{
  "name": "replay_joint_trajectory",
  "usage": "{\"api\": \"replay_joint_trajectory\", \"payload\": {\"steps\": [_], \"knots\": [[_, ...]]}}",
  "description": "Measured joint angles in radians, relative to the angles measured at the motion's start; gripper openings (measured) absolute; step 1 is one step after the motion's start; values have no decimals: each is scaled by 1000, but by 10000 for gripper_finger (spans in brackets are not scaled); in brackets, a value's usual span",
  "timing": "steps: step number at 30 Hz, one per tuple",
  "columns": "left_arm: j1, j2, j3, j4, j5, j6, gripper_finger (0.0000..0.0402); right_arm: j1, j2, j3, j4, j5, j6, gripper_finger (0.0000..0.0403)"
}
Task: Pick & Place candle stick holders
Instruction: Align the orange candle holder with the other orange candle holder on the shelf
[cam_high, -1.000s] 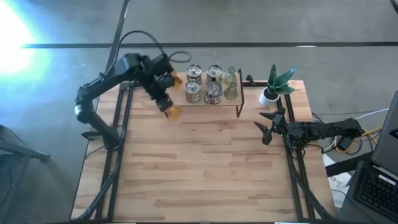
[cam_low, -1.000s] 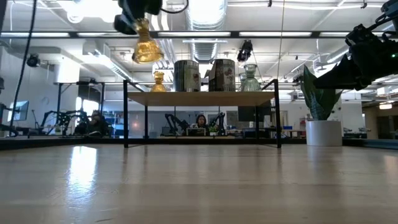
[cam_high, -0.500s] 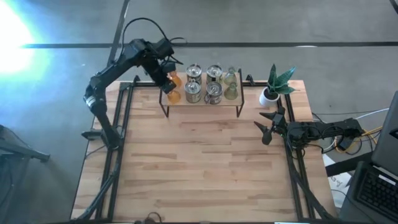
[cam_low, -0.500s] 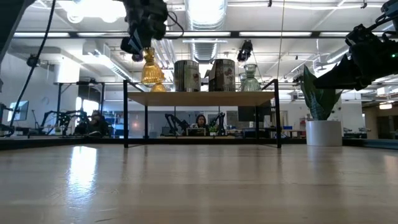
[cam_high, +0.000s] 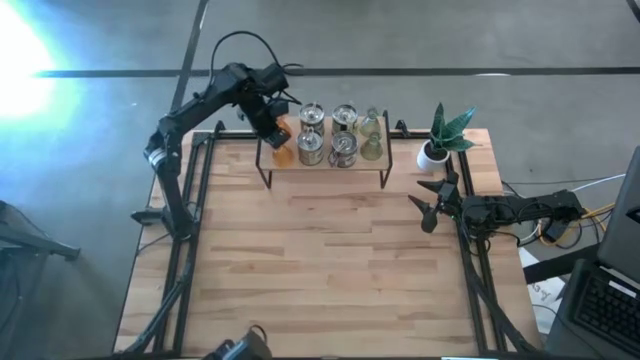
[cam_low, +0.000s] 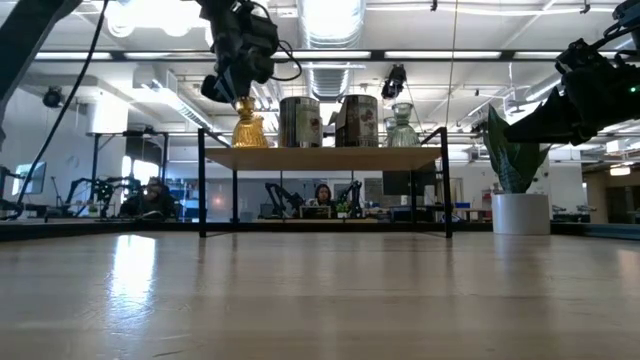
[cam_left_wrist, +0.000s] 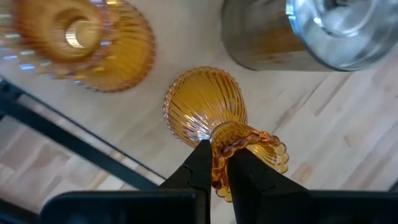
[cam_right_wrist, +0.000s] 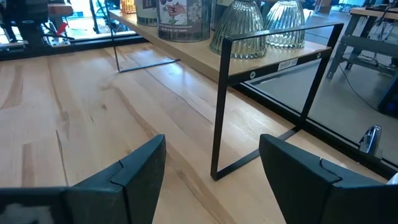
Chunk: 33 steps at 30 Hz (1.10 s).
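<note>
My left gripper (cam_high: 273, 128) is over the left end of the black-legged wooden shelf (cam_high: 325, 165), shut on an orange ribbed candle stick holder (cam_low: 248, 128). That holder's foot is level with the shelf top; I cannot tell whether it touches. A second orange holder (cam_left_wrist: 87, 37) stands on the shelf beside it. Four silvery metal cans and two pale green holders (cam_high: 371, 148) stand on the shelf on their bases. My right gripper (cam_high: 432, 205) lies open at the table's right edge. My left gripper pinches the orange holder's beaded top rim (cam_left_wrist: 219, 163) between its two fingers; one finger (cam_left_wrist: 249, 177) seems to stand inside the cup's mouth and the other outside. The fingers come from above, pointing steeply down. The holder hangs upright, its wide ribbed foot (cam_left_wrist: 202, 102) down, over the shelf's left end.
A green plant in a white pot (cam_high: 440, 135) stands at the far right, beside the shelf. The shelf's black frame leg (cam_right_wrist: 217, 112) rises in front of my right gripper. The wooden table (cam_high: 320, 270) lies bare in front of the shelf.
My left gripper has carried the orange holder from above the table by the shelf's front left corner toward the far edge, over the shelf's left end. It has then come down, so the holder's foot is now level with the shelf top next to the other orange holder.
</note>
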Motion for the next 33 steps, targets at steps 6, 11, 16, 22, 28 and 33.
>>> {"api": "replay_joint_trajectory", "payload": {"steps": [6, 11, 16, 22, 28, 33], "knots": [[24, -3, 0, 7, -14, 0, 31, 0, 0, 0, 0, 0, 0, 251], [28, -3, -1, 22, -15, 1, 31, 0, 0, 0, 0, 0, 0, 251], [29, -3, -2, 21, -15, 1, 31, 0, 0, 0, 0, 0, 0, 251], [30, -4, -2, -11, -24, 1, 32, 0, 0, 0, 0, 0, 0, 251], [31, -4, -2, -28, -62, 0, 47, 0, 0, 0, 0, 0, 0, 251], [32, -4, -2, -29, -65, 3, 45, 0, 0, 0, 0, 0, 0, 251]]}}
